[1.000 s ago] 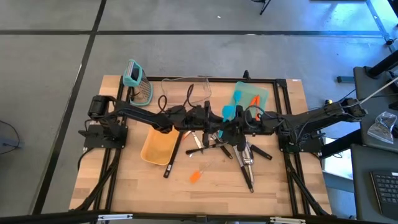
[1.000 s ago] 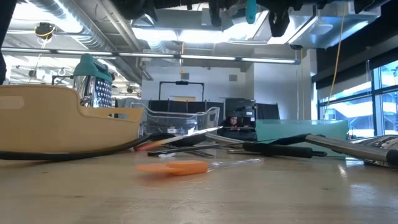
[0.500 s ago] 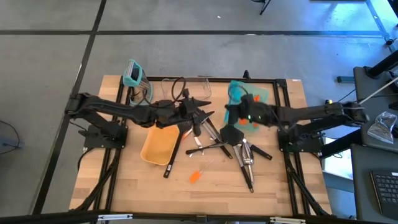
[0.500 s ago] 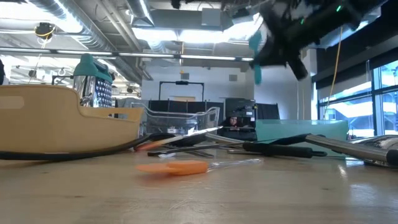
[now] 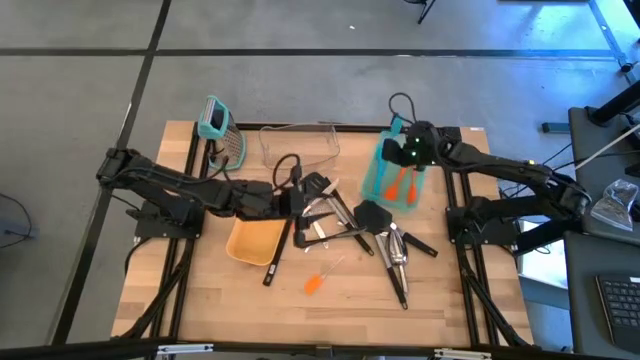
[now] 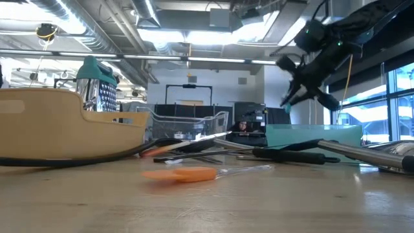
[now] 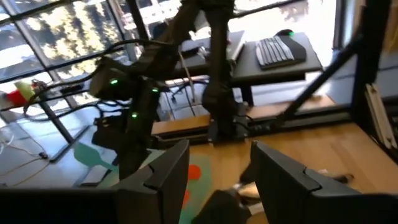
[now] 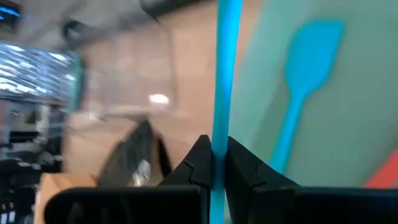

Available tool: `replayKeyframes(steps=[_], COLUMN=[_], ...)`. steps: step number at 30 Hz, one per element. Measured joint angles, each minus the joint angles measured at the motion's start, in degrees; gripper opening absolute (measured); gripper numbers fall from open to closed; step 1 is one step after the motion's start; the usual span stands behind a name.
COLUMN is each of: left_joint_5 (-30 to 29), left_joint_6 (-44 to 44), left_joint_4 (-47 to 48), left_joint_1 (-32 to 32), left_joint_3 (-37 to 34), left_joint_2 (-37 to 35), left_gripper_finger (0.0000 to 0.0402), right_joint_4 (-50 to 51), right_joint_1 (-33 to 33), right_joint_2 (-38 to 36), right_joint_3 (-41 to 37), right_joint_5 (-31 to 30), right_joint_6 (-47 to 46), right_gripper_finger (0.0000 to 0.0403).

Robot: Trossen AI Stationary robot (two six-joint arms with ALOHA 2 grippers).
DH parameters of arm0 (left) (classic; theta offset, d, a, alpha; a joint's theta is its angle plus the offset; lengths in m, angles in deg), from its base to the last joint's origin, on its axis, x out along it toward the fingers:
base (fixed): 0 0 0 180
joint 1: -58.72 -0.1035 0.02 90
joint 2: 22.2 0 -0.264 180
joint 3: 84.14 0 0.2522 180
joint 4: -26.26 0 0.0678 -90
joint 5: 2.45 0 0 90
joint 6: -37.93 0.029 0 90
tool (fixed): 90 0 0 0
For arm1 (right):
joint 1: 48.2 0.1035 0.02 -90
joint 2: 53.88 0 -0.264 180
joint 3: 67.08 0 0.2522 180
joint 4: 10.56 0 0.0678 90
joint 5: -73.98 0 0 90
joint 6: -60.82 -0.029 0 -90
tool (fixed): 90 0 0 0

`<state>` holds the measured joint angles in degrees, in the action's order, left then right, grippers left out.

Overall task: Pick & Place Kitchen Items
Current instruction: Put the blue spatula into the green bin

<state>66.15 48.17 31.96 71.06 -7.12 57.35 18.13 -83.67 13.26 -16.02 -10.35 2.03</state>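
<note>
The left claw (image 5: 312, 190) is hovering high over the wooden table (image 5: 460, 310), with the heap of dark utensils (image 5: 365, 232) lying just beside it and the tan bowl (image 5: 254, 238) near its arm. The right claw (image 5: 408, 150) is hanging above the teal tray (image 5: 385, 180), where orange spatulas (image 5: 403, 184) are lying.

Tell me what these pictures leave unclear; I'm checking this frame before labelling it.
- High view: the head of the blue utensil held by the right gripper is hidden under that arm above the teal tray.
- Right wrist view: the blue utensil's ends are cut off by the picture's edges.
- High view: the pile of utensils overlaps; no count possible.
</note>
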Motion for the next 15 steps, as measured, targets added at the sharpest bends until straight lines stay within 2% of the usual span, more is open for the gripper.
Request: replayKeyframes(steps=[6,15], left_joint_5=[-0.1,-0.6], left_joint_6=[0.6,0.6], left_joint_4=[2.3,2.7], left_joint_1=[1.2,1.1], left_joint_3=[0.0,-0.1], left_joint_2=[0.4,1.0], left_gripper_finger=[0.0168,0.0168], right_joint_4=[1.9,-4.1], right_joint_1=[0.0,1.4], right_joint_2=[7.5,18.5], right_joint_3=[0.0,0.0], right_joint_5=[1.8,7.0], right_joint_6=[-1.0,-4.2], right_gripper_finger=[0.0017,0.0017])
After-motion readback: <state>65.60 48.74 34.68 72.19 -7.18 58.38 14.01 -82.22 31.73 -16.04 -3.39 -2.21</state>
